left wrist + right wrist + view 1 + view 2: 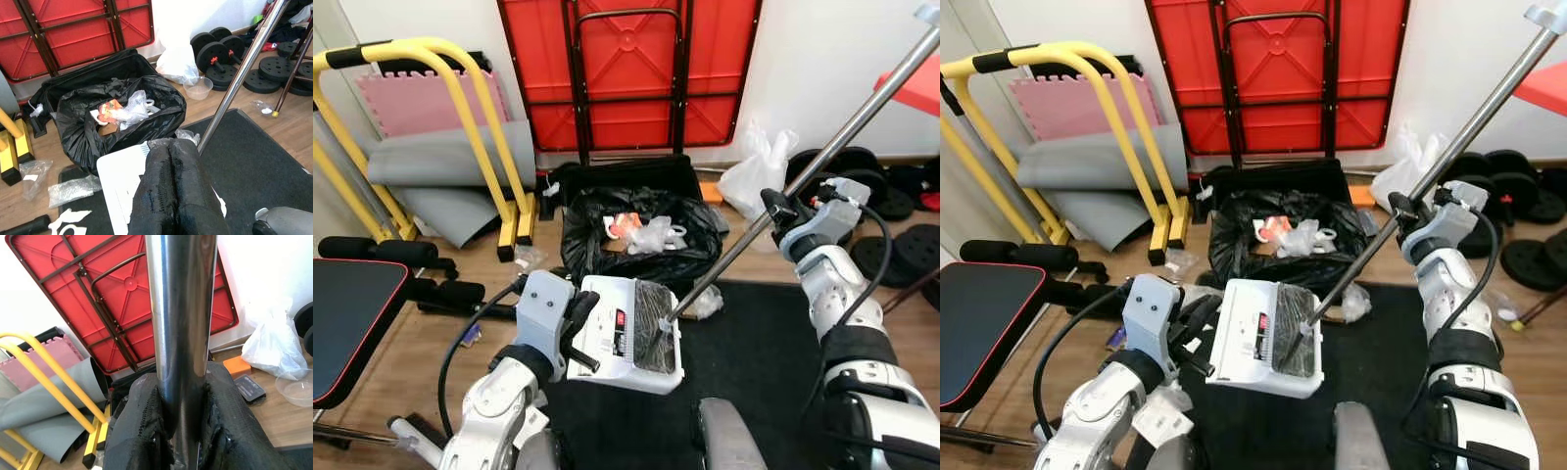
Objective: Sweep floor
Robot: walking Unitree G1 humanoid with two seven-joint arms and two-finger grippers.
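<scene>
My left gripper (579,328) is shut on the edge of a white dustpan (625,338), held level over the black mat; its fingers (173,191) press together above the pan (117,178). My right gripper (781,210) is shut on a long metal broom handle (822,147), its fingers (146,431) wrapped around the pole (181,333). The handle slants down to the left, and its dark broom head (656,333) rests inside the dustpan. Just beyond the pan stands an open black trash bag (641,240) holding plastic wrappers and an orange scrap (110,110).
A black bench (347,313) stands at my left, with a yellow steel frame (489,117) and grey mats behind it. A folded red table (626,69) leans on the wall. Weight plates (901,196), a white plastic bag (754,171) and a clear bowl (198,88) lie right. Plastic scraps (73,188) litter the floor.
</scene>
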